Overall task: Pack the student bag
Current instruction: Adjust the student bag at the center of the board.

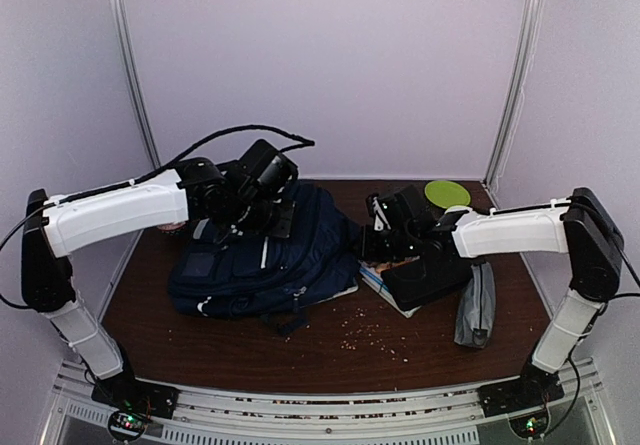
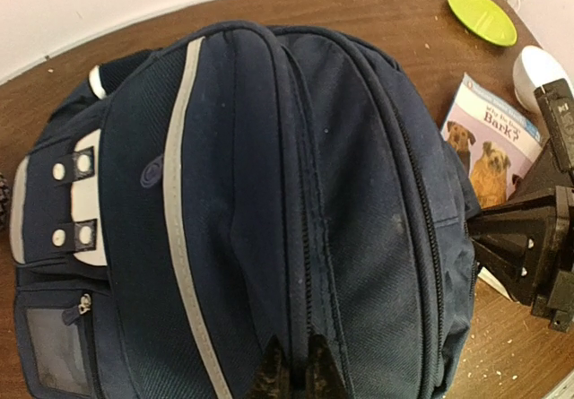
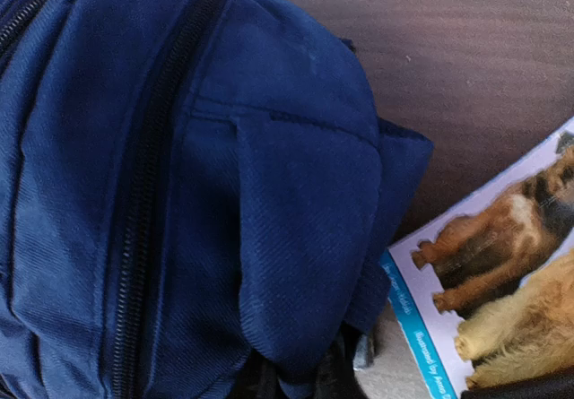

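We see the left arm reaching from the left side over the student bag (image 1: pixel 262 270), with its wrist bent down to the top of the bag. The left gripper (image 2: pixel 291 377) is clenched there: its two fingers stand almost together and pinch the zip seam between them. The right arm is stretched low from the right side toward the right edge of the bag. The right gripper (image 3: pixel 305 383) has its fingers drawn close around a fold of the blue fabric, so it is grasping the bag. The bag lies on the brown table (image 1: pixel 330 350), left of centre, and a book with dogs (image 2: pixel 489 152) lies just beside its right side
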Action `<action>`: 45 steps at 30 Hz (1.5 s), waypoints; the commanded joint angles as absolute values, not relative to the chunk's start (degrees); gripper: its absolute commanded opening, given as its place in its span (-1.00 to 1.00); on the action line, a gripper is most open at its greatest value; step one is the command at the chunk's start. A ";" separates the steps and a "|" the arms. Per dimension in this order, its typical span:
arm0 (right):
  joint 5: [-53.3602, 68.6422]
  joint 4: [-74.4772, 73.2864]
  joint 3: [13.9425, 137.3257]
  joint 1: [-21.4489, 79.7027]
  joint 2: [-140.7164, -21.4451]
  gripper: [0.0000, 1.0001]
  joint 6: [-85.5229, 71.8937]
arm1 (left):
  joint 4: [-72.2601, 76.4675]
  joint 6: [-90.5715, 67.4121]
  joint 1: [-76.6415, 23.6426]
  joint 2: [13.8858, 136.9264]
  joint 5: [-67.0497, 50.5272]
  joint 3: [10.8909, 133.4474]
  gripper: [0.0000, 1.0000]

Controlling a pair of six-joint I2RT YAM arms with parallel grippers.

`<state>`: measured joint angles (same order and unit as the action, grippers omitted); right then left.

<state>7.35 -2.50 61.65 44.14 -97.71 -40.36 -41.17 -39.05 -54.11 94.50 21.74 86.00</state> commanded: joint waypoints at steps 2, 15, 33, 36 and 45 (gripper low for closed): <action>2.33 -5.90 58.64 42.71 -92.42 -0.41 -38.46 | -31.81 -39.64 -54.27 93.80 22.72 88.59 -1.00; -9.07 -11.10 52.51 55.38 -70.97 -0.04 -27.90 | -31.99 -41.60 -53.28 93.78 21.71 89.26 -1.00; -13.24 -8.87 59.41 69.27 -87.40 0.02 -30.09 | -32.17 -43.03 -52.62 94.76 16.28 88.04 -1.00; -16.54 -7.65 55.64 69.30 -84.56 0.04 -32.24 | -31.73 -42.17 -52.38 96.21 12.94 88.01 -0.96; -15.74 -9.16 52.56 69.65 -81.26 0.21 -34.52 | -31.37 -40.48 -52.12 96.30 11.12 86.91 0.09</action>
<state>-14.63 -8.03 52.45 69.14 -82.50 -32.69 -35.97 -41.56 -52.45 97.19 12.80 86.06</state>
